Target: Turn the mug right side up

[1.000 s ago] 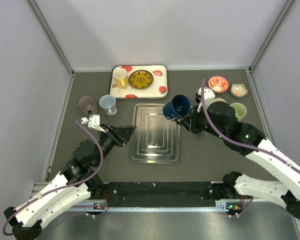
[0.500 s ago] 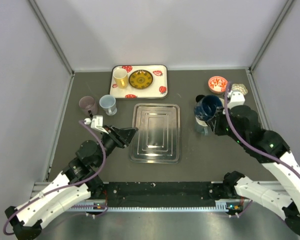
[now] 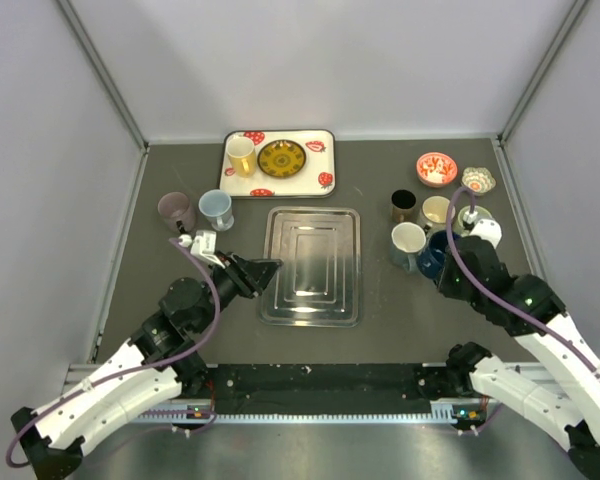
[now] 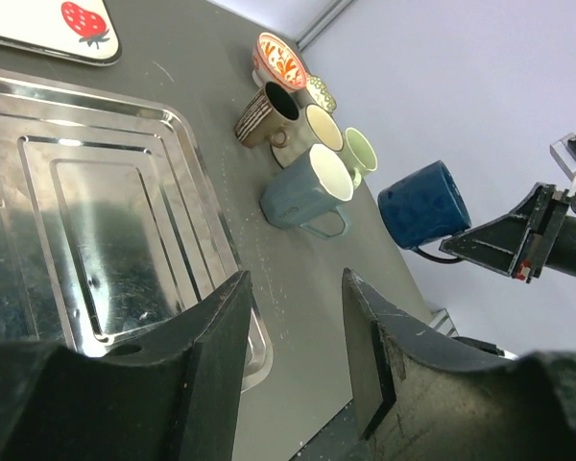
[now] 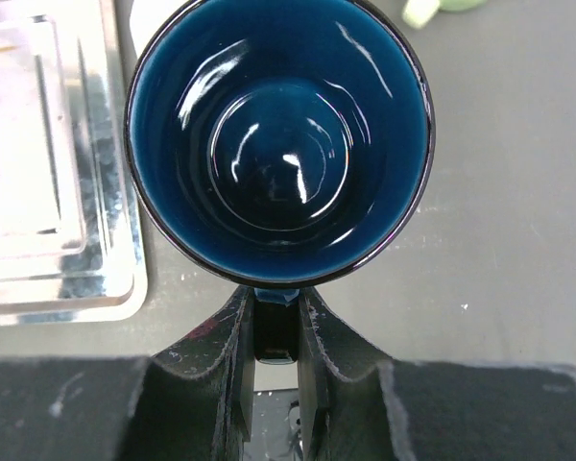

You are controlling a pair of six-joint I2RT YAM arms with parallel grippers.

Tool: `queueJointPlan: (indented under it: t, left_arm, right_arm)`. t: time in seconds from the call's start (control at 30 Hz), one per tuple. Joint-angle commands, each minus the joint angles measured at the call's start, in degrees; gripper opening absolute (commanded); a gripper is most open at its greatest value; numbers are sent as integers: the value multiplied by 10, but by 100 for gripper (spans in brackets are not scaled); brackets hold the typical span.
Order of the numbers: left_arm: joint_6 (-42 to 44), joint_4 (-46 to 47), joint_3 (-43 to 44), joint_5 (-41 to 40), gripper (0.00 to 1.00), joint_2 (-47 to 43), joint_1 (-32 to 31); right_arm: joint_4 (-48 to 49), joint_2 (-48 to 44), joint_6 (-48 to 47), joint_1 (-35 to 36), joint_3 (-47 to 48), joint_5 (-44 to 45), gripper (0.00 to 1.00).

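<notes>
Mostly, jaws hide handle of mug.

The glossy dark-blue ceramic mug was held tilted mouth-up and empty at about three o'clock above the table, its handle pinched by the right gripper.
</notes>
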Motion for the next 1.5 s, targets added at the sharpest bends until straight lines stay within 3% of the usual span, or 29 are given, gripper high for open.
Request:
queueJointPlan:
  t: [0.0,0.33,0.63,0.83,1.13,1.47]
  left_arm:
    - [0,36,-1,21,47,12,1]
    - [7,36,-17,-1,48,-25,1]
    - [7,31,-21,-1,48,-20,2]
    - [16,32,-21,-9,48,-17,2]
    - [16,42,-12,-5,48,20,2]
    - [20,32,-10,-22,48,33,2]
  right_arm:
    - [24,2,55,-23,-5,54,0]
    - [32,-21,44,-113,-42,21,0]
    - [58,-4,42,-132,-43,-3,0]
    - [77,-13,-9,-132,33,-3,0]
    - [142,104,-67,-130,154,-71,0]
    - [256,315,-92,-70,272,-90,0]
